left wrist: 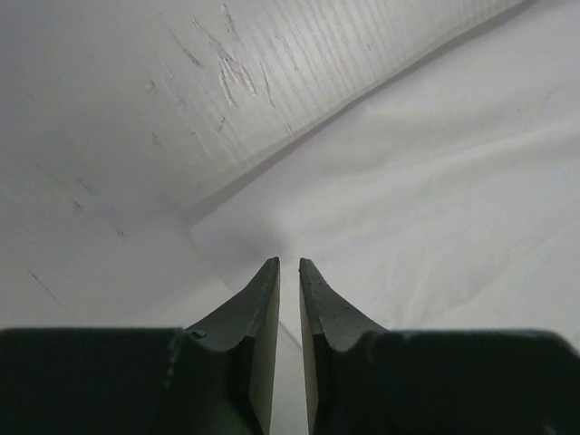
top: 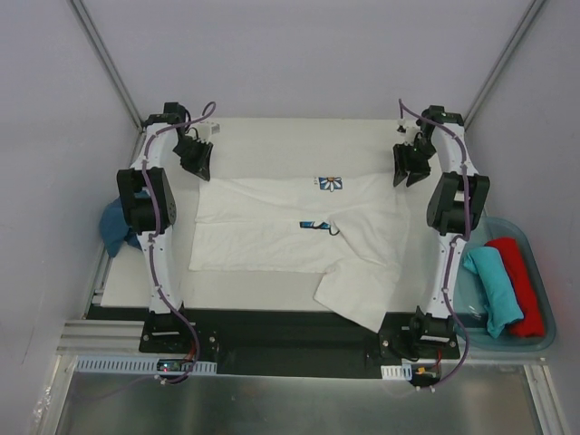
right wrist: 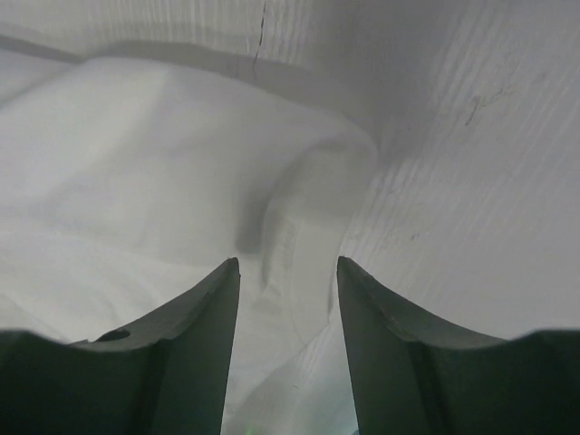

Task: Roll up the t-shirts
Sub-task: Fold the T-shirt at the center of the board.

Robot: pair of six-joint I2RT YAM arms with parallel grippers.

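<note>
The white t-shirt (top: 299,231) lies spread and partly folded on the white table (top: 272,136), its daisy print (top: 331,182) facing up. My left gripper (top: 198,159) hovers at the shirt's far left corner; in the left wrist view the left gripper (left wrist: 290,265) has its jaws almost together with nothing between them, just above the shirt corner (left wrist: 408,208). My right gripper (top: 408,165) is at the far right edge; in the right wrist view the right gripper (right wrist: 288,263) is open over a raised fold of the shirt (right wrist: 299,217). The teal shirt (top: 494,290) and the red shirt (top: 526,285) lie rolled.
The rolled shirts sit in a clear blue bin (top: 544,272) off the table's right side. The dark blue shirt (top: 113,227) lies bunched off the left edge behind the left arm. One white sleeve (top: 358,294) trails toward the near edge.
</note>
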